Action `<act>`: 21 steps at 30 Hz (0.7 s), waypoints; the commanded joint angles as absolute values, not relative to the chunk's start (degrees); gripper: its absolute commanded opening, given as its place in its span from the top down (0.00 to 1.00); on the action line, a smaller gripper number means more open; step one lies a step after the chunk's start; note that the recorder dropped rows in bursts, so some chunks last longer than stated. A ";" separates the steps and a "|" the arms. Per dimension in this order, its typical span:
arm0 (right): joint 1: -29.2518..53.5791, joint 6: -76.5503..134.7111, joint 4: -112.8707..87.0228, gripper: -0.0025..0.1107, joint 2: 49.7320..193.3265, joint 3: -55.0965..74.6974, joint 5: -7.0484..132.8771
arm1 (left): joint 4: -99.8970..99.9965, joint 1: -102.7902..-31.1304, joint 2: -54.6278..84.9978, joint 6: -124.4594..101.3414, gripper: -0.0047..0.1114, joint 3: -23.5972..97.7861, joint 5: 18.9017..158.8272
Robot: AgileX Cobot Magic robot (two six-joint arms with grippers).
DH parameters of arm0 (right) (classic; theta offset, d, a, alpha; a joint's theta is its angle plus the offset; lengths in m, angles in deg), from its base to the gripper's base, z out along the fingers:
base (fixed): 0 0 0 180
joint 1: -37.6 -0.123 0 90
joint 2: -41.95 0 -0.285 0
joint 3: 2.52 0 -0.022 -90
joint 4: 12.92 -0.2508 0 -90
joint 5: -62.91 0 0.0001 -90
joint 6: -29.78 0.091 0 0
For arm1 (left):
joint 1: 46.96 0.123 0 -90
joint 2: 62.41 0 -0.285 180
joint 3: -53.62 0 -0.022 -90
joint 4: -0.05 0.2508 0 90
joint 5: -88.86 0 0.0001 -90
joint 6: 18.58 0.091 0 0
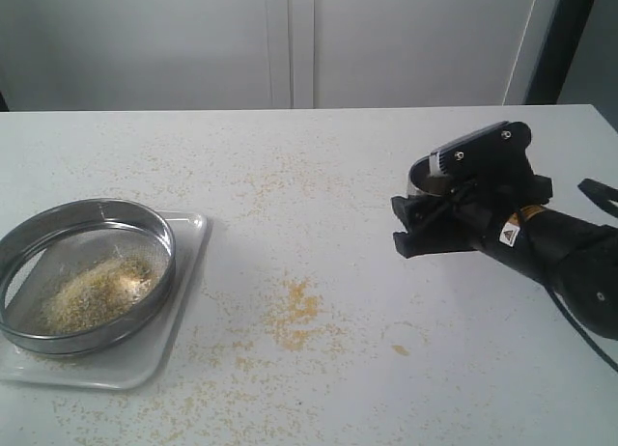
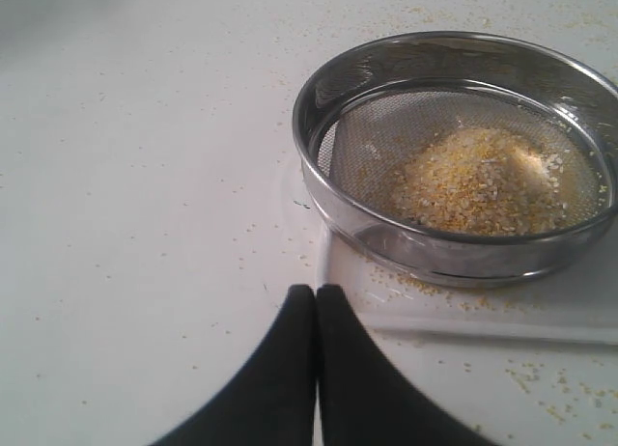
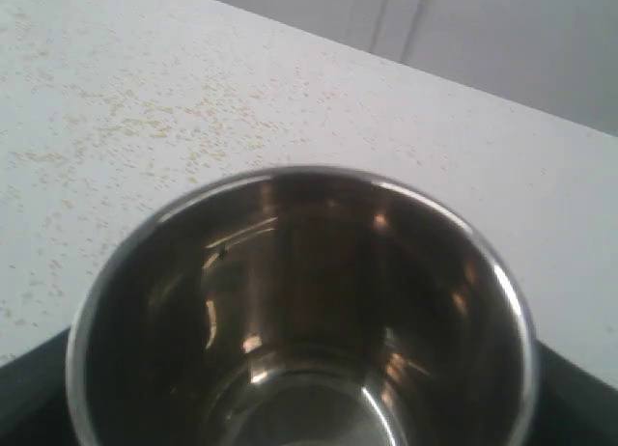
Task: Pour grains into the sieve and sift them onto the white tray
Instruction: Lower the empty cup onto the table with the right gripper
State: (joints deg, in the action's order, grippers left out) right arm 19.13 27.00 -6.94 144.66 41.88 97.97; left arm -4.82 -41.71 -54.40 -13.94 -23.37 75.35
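Right wrist view looks straight into the steel cup [image 3: 299, 311], bare inside, with the right fingers [image 1: 417, 239] clamped on it, well right of the sieve [image 1: 87, 342]. The grains [image 2: 478, 181] lie heaped on the mesh, and the sieve rests on the white tray [image 2: 483, 316] at the near left. The left fingers [image 2: 280, 369] are pressed together well above the table, short of the tray. Sifting seems due: grip the rim firmly and shake gently, level over the tray, since spilled grains [image 1: 294, 311] already dot the surface [image 1: 338, 127].

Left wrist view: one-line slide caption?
Shut left tool facing the sieve, which sits on the white tray and holds a heap of grains.
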 commanded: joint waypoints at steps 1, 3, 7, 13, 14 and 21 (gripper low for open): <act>19.61 23.57 -9.53 0.98 146.84 42.16 100.45 | -4.99 -41.98 -54.63 -14.02 0.96 -23.60 75.53; 19.61 23.57 -10.82 0.98 148.58 42.16 102.05 | -4.99 -41.98 -54.63 -14.02 0.96 -23.60 75.53; 19.61 23.57 -13.88 0.98 152.20 42.16 105.95 | -4.99 -41.98 -54.63 -14.02 0.96 -23.60 75.53; 19.61 22.58 -21.80 0.98 157.09 42.16 112.06 | -4.99 -41.98 -54.63 -14.02 0.96 -23.60 75.53; 19.61 22.23 -21.97 0.98 157.64 42.16 112.47 | -4.99 -41.98 -54.63 -14.02 0.96 -23.60 75.53; 19.61 22.07 -22.06 0.98 161.01 42.16 113.13 | -4.99 -41.98 -54.63 -14.02 0.96 -23.60 75.53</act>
State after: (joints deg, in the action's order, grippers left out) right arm 19.23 22.74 -21.71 160.17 41.88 111.47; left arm -4.82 -41.71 -54.40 -13.94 -23.37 75.35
